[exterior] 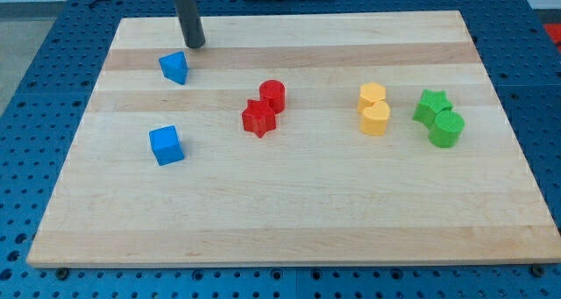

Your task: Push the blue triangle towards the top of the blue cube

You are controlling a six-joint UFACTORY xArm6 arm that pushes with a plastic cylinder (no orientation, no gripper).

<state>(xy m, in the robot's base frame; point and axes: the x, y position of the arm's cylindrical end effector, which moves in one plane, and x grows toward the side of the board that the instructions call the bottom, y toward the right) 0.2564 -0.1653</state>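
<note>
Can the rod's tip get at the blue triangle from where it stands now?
Probably yes: my tip sits just above and right of the blue triangle, with bare board between them and no other block nearby.

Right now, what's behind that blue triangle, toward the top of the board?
My tip stands just behind the blue triangle, slightly to the view's right. Beyond it lies only bare board; nothing looks covered.

Red cylinder [273, 94] touches red star [259, 117]; yellow pair [373, 109] and green pair [440, 118] sit rightward.
</note>
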